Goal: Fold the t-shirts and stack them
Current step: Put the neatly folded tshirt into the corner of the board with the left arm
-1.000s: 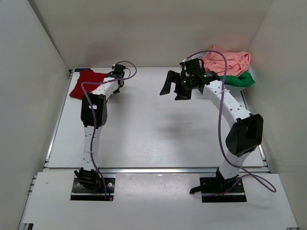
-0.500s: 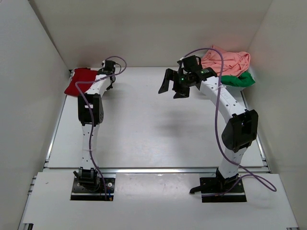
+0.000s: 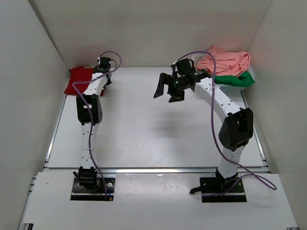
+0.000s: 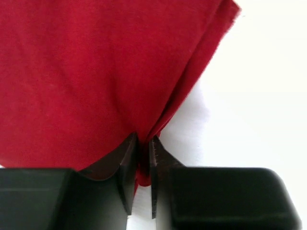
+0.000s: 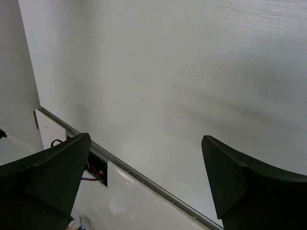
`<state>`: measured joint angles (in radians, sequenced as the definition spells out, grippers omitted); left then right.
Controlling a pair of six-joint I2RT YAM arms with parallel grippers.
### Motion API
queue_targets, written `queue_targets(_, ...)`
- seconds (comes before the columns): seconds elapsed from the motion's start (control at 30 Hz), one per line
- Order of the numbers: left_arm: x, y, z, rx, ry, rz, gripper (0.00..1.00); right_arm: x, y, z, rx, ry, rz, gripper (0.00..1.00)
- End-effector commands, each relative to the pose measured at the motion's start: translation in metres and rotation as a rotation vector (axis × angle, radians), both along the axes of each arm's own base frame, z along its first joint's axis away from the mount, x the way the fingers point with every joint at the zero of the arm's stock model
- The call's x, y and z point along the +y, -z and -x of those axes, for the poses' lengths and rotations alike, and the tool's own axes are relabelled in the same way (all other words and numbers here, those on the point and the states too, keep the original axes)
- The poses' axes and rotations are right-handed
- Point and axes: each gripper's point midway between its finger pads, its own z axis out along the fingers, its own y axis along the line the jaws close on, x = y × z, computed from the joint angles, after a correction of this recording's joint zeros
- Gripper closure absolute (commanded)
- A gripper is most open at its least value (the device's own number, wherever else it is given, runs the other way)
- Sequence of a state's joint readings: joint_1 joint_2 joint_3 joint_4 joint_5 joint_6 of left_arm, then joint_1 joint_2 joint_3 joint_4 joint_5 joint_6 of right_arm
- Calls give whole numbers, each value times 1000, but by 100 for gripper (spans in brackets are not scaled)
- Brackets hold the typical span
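A: What is the left gripper [image 4: 142, 144] doing?
B: Its jaws are pinching a fold of the dark red t-shirt [image 4: 86, 72], and the rest is lying ahead of them.
A: And the right gripper [image 5: 145, 143]?
B: Its jaws are standing wide apart, with only the table [image 5: 158, 86] showing between them. The salmon pink t-shirt [image 3: 225, 60] and green t-shirt [image 3: 237, 80] are lying behind them.

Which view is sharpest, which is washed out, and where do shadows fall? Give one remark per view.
Top external: sharp, evenly lit, a soft shadow on the table under the right end effector. Left wrist: the dark red t-shirt is slightly soft, the table beside it washed out to white. Right wrist: the fingers are dark, featureless silhouettes against pale table.
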<state>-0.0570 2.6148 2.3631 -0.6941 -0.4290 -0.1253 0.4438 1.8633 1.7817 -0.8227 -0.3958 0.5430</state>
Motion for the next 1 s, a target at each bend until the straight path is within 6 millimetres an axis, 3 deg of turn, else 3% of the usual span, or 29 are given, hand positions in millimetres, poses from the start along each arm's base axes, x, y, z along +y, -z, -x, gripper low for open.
queue_targets(0.0,-28,-21,-23,-100,62,116,72,8,-13,-3,-40,-9,-34,2)
queue_targets(0.1,-40,-19,-32,-126,102,169,68,9,-6,-1,-27,-4,-26,2)
queue_targets(0.2,-37,-24,-38,-155,102,165,69,11,-6,4,-21,-10,-35,2)
queue_targets(0.27,-29,-24,-40,-164,91,166,61,10,0,8,-8,-11,-27,2)
queue_targets(0.33,-32,-33,-41,-173,104,175,27,10,0,9,-10,-7,-31,2)
queue_targets(0.37,-32,-37,-40,-175,105,184,19,7,0,10,-10,2,-33,2)
queue_targets(0.4,-30,-48,-38,-185,101,181,7,8,-3,9,-24,3,-39,2)
queue_targets(0.43,-28,-54,-37,-192,96,169,1,11,-1,10,-18,-3,-40,2)
queue_targets(0.47,-29,-60,-33,-191,91,159,2,10,-6,13,-30,-4,-39,2)
queue_targets(0.53,-26,-99,-28,-245,86,147,1,6,-10,10,-53,0,-23,1)
queue_targets(0.57,-25,-98,-23,-236,85,151,1,2,-12,7,-61,15,-12,1)
queue_targets(0.6,-22,-122,-22,-286,92,171,1,0,-19,11,-73,13,-9,1)
queue_targets(0.63,-32,-133,-12,-291,112,198,2,-6,-22,8,-86,25,-7,1)
queue_targets(0.67,-35,-118,-2,-263,126,219,1,-11,-27,6,-105,42,-8,1)
queue_targets(0.7,-43,-149,3,-329,141,249,1,-16,-29,11,-124,46,0,1)
queue_targets(0.73,-41,-156,20,-339,130,268,1,-23,-29,8,-137,64,-7,1)
queue_targets(0.77,-51,-136,36,-299,141,285,2,-35,-25,12,-120,103,-10,1)
queue_targets(0.8,-54,-169,43,-377,142,309,1,-43,-21,22,-98,115,-23,1)
queue_targets(0.83,-63,-174,64,-379,150,337,1,-52,-9,28,-55,135,-28,1)
queue_targets(0.87,-68,-171,84,-364,151,357,2,-57,-21,34,-74,134,-65,1)
queue_targets(0.9,-78,-153,102,-314,170,385,2,-65,-22,43,-73,134,-78,1)
queue_targets(0.97,-92,-159,142,-280,190,442,1,-76,-21,57,-82,126,-29,1)
